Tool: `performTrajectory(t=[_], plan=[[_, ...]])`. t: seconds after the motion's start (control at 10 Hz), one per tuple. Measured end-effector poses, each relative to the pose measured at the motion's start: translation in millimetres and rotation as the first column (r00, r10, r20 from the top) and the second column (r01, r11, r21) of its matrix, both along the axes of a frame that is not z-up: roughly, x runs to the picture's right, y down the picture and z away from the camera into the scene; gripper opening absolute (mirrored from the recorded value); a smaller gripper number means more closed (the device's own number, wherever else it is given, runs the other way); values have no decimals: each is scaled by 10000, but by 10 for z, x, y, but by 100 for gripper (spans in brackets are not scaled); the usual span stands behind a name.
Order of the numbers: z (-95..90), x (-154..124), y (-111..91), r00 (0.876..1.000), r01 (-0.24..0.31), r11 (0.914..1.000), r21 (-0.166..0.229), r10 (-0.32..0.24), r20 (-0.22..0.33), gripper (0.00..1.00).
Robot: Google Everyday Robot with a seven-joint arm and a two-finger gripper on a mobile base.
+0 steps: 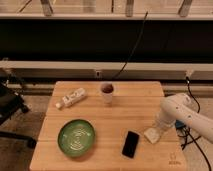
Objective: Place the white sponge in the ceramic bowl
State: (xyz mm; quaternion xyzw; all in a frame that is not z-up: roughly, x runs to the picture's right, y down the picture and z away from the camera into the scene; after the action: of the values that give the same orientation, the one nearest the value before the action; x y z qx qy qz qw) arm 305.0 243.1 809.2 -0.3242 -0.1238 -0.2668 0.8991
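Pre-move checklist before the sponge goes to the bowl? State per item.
1. Gripper at the white sponge: ok. It is right over the sponge at the right front of the table.
2. Sponge secured in the gripper: cannot tell.
3. Ceramic bowl ready to receive: ok. It is upright at the left front, with nothing visible inside.
4. Low path from sponge to bowl: not ok. The black phone lies between them, so lifting over it looks safer.
5. White cup and white bottle off the path: ok. Both are toward the back of the table.
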Motion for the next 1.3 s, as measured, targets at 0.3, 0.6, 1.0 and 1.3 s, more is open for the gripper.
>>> performTrajectory(t=[0.3, 0.6, 1.0, 1.3], plan=[[-163, -44, -189, 9999, 106, 9997, 240, -108, 75, 0], [-218, -95, -271, 9998, 220, 9996, 200, -220, -20, 0], [-275, -267, -384, 9981, 612, 9981, -48, -612, -11, 0], [-380, -705, -434, 9922, 1136, 9934, -182, -1125, 528, 0]])
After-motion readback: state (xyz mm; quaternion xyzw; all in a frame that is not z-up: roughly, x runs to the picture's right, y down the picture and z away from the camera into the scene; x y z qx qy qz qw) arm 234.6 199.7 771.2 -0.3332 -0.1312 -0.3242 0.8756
